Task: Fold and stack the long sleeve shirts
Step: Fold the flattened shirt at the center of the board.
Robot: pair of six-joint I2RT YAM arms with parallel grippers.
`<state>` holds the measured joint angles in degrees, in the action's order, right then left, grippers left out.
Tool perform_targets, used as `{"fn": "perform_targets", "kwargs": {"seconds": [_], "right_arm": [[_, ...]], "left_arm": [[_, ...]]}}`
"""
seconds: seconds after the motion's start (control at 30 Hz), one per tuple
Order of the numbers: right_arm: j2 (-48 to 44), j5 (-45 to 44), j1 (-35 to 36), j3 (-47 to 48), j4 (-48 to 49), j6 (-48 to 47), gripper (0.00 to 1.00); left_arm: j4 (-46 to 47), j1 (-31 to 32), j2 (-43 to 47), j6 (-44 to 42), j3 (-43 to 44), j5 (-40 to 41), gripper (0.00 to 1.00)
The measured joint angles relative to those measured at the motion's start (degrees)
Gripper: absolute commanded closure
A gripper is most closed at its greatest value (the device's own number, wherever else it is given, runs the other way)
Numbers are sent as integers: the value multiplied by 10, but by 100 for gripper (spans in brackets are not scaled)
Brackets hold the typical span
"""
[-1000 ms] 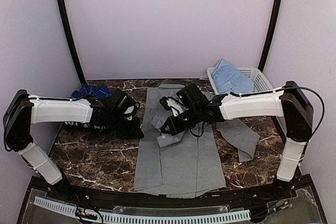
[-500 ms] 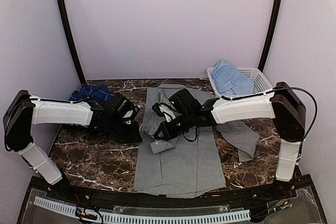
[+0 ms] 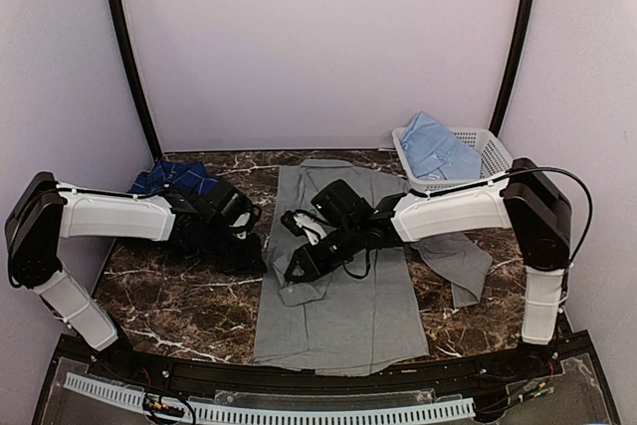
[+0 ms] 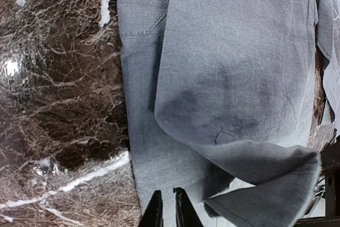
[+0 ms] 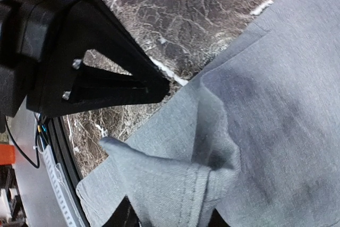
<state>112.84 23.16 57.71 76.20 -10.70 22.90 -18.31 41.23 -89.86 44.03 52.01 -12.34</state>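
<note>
The grey long sleeve shirt lies flat in the middle of the marble table. Its left sleeve is drawn across the chest, and my right gripper stands over the left side of the shirt. In the right wrist view the sleeve's cuff sits bunched between my right gripper, whose jaws have parted and are open. My left gripper is shut, its tips on the grey shirt just inside the left edge. The navy plaid shirt lies at the back left. The light blue shirt sits in the basket.
A white lattice basket stands at the back right corner. The grey shirt's other sleeve trails over the table toward the right arm. Black frame poles rise at both back corners, and a rail runs along the near edge.
My right gripper has carried the cuff left and nearer across the shirt, and its jaws have parted. The left arm has shifted slightly left.
</note>
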Motion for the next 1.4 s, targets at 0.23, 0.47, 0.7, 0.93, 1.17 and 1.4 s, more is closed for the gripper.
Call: {"fn": "perform_targets", "kwargs": {"seconds": [0.23,0.47,0.7,0.93,1.17,1.4], "right_arm": [[-8,5,0,0,-23,-14,49],[-47,-12,0,-2,-31,-15,56],[-55,-44,0,-15,-33,-7,69],[-36,-66,3,-8,-26,0,71],[10,-79,29,1,-36,-14,70],[13,-89,47,1,-50,-28,68]], "left_arm": [[-14,-2,23,0,-16,22,89],[-17,-3,40,-2,-20,23,79],[-1,-3,62,-3,-32,-2,77],[10,-3,76,-3,-34,-14,77],[7,-3,94,-2,-44,-9,77],[7,-3,96,-1,-45,-7,75]]}}
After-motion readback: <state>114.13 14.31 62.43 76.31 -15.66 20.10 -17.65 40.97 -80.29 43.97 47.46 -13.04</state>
